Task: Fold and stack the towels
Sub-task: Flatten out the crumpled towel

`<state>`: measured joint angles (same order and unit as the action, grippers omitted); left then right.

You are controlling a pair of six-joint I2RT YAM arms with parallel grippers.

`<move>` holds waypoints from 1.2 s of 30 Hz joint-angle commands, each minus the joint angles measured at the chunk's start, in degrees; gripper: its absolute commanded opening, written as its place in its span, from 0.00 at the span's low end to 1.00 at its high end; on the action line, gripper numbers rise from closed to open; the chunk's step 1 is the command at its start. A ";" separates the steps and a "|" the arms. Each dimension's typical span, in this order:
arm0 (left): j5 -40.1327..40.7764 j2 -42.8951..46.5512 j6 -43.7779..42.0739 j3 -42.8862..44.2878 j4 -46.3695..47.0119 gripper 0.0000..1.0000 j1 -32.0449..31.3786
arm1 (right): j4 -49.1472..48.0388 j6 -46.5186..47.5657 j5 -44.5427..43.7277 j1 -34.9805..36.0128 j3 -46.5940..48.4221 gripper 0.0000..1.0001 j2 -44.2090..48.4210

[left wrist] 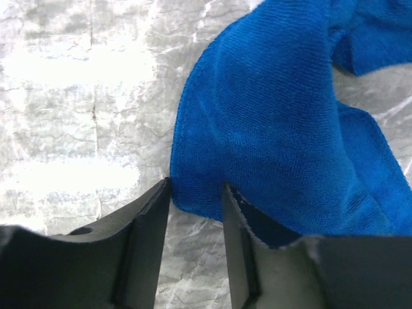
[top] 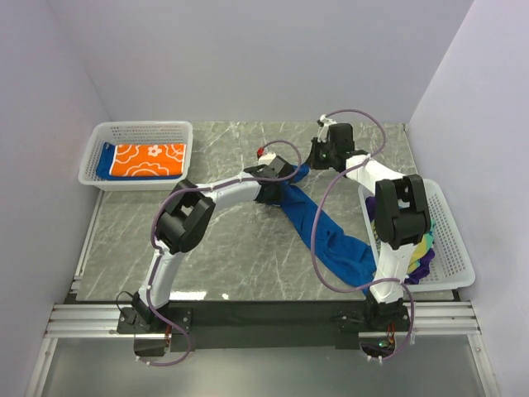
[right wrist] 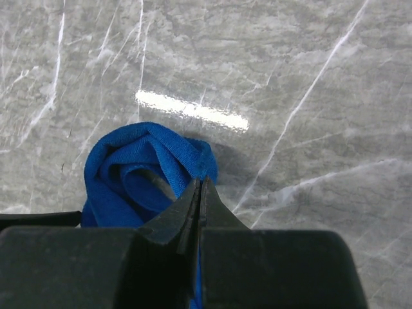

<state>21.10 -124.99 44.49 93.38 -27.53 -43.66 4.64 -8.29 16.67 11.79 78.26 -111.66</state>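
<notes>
A royal blue towel (top: 331, 240) trails in a long twisted band from the right basket's near corner up to the table's middle. My left gripper (top: 281, 175) is at the band's far end. In the left wrist view its jaws (left wrist: 196, 187) stand apart, the blue towel (left wrist: 270, 129) lying with its edge just between the tips and bare marble in the gap. My right gripper (top: 318, 159) is shut (right wrist: 201, 182) on a bunched corner of the blue towel (right wrist: 141, 167). An orange flowered towel (top: 149, 160) lies folded in the left basket.
The left white mesh basket (top: 136, 128) stands at the back left, with blue cloth under the orange towel. The right white basket (top: 450, 240) sits along the right edge and holds teal and purple cloth (top: 421, 260). Grey walls close in both sides.
</notes>
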 commanded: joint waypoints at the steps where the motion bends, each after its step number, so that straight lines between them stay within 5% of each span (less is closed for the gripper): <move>1: -2.12 -3.16 2.62 -2.15 -8.15 0.43 -0.72 | -3.50 -0.93 1.35 -0.98 -1.00 0.00 4.17; 13: -1.94 -3.25 3.06 -5.05 -6.84 0.01 -0.03 | -4.56 -1.37 2.05 -1.51 -2.23 0.00 4.69; 23: 5.08 4.83 -3.78 -7.26 -3.76 0.01 4.36 | -2.45 -0.76 1.79 -1.77 1.01 0.00 7.58; 36: 15.90 25.21 -32.07 0.57 11.95 0.01 6.31 | 1.68 6.01 -4.35 -1.86 11.38 0.00 19.02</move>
<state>33.45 -107.35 22.63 90.13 -23.90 -37.28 6.76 -5.10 15.75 10.31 84.36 -96.86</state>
